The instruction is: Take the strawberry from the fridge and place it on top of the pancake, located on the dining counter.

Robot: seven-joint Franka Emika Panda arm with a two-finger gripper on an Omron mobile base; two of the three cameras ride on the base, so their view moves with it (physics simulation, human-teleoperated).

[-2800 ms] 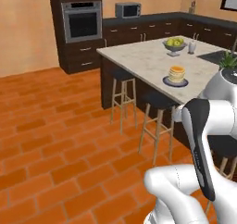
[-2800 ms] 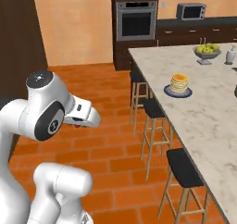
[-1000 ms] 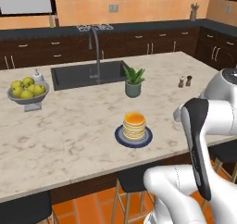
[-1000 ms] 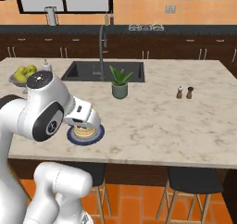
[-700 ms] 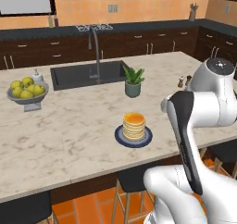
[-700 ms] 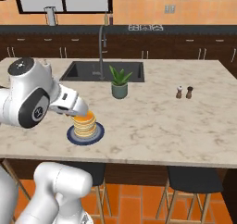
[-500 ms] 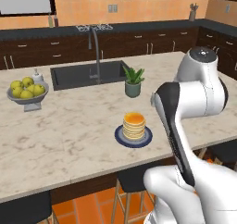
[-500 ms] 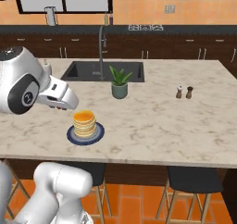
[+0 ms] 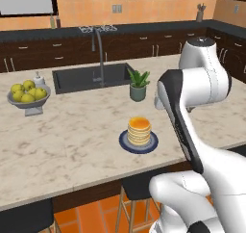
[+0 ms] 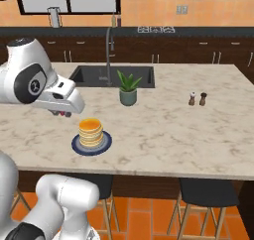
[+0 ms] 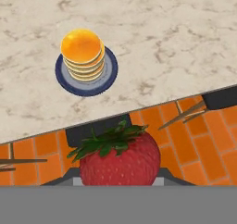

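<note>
You are seeing the white arm (image 9: 192, 97) rising from the lower right of the left base view and bending over at its top toward the middle of the frame. In the right base view the hand is reaching from the left edge toward the center, and the tool (image 10: 62, 113) is hanging at the middle left, above the near part of the desk (image 10: 163, 130), to the upper left of the pancake (image 10: 91, 131).

In the hand view the strawberry (image 11: 120, 159) is sitting at the bottom center, between the two tips, so the tool is pinching the strawberry. Its green leaves are pointing to the top of the frame.

The pancake is lying on a dark blue plate (image 10: 76, 146) near the front edge of the desk. In the hand view it is at the upper left, and the orange floor (image 11: 185, 140) is showing below the desk edge. So the berry is hanging apart from the stack, not touching it.
</note>
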